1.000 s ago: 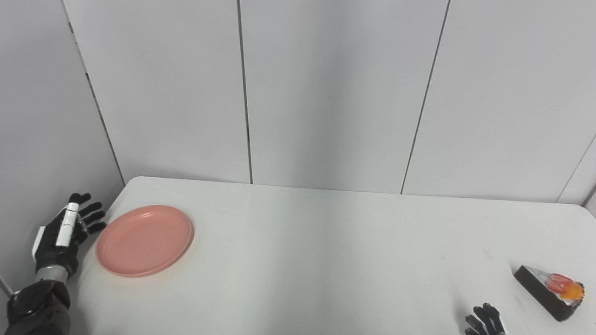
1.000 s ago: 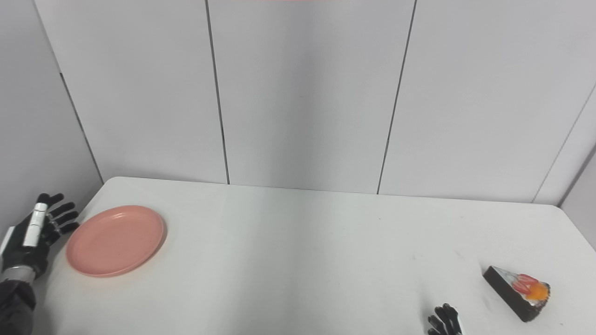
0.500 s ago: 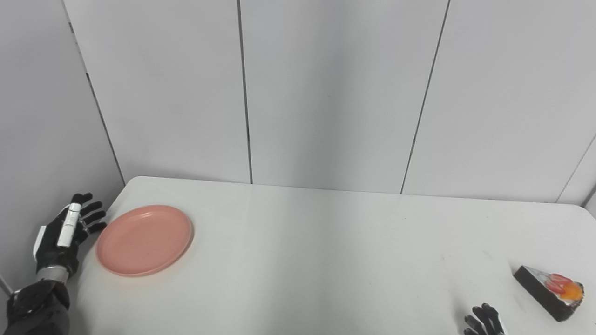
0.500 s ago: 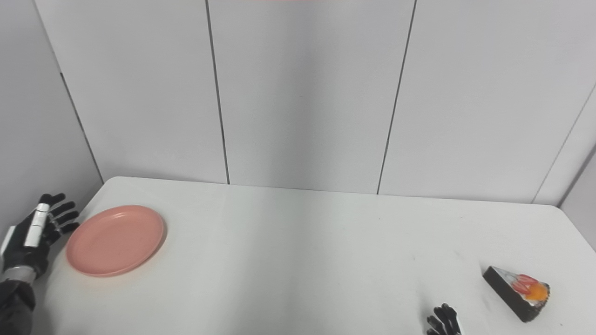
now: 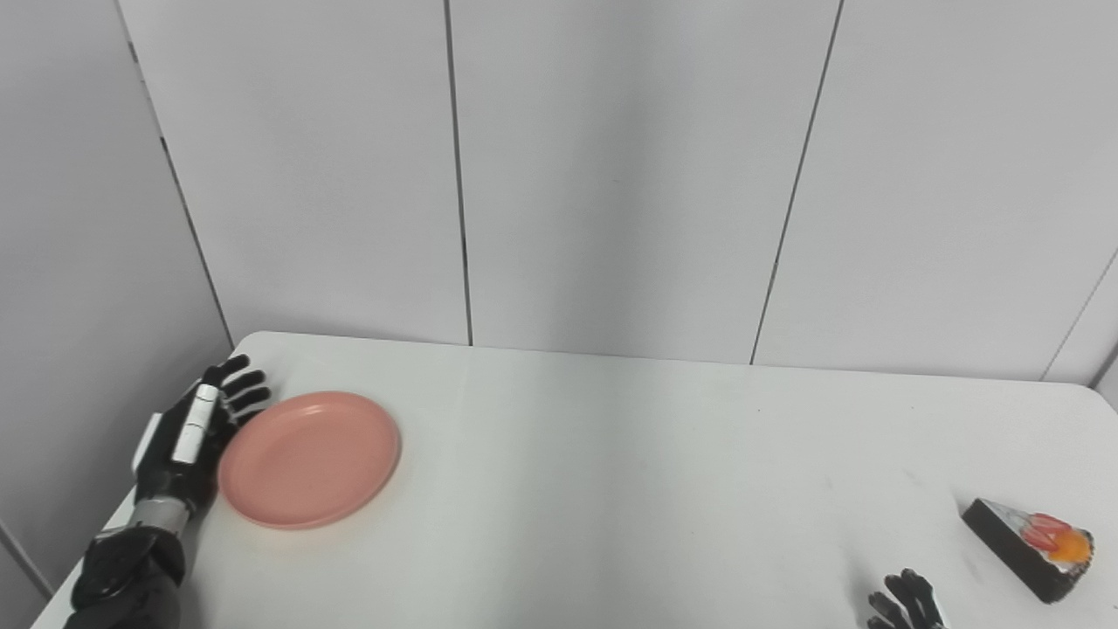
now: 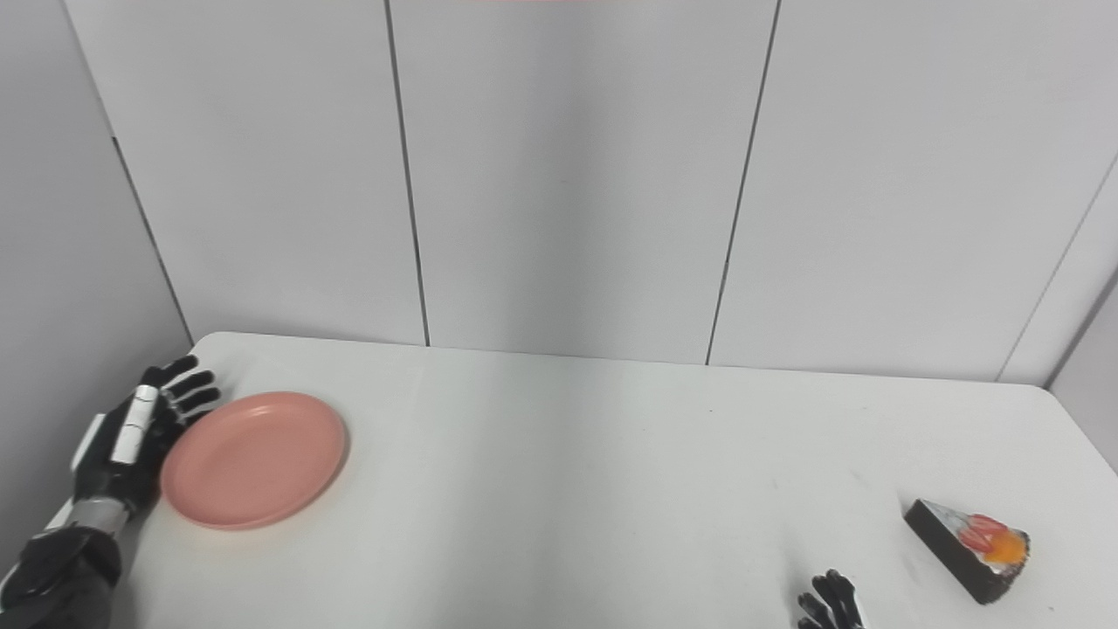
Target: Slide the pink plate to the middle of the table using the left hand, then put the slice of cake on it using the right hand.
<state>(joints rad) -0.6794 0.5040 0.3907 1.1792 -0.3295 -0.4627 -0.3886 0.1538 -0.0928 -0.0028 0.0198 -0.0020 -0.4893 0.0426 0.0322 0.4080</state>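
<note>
The plate (image 5: pixel 309 459) lies flat near the counter's (image 5: pixel 611 489) left end, the left hand (image 5: pixel 188 437) against its left rim, fingers (image 5: pixel 240 384) spread and holding nothing. The cake (image 5: pixel 1029 549) sits far right, its narrow end pointing up-left, fruit toward the near-right; the right hand (image 5: pixel 904 601) is cut off below, so I cannot tell its grip.

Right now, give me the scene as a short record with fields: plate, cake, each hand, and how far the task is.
plate: pink plate, left part of the white table, empty
cake: slice of cake, near the right edge
left hand: open, against the plate's left rim
right hand: at the bottom edge, apart from the cake, mostly cut off
task: plate not yet in the middle; cake not on it
</note>
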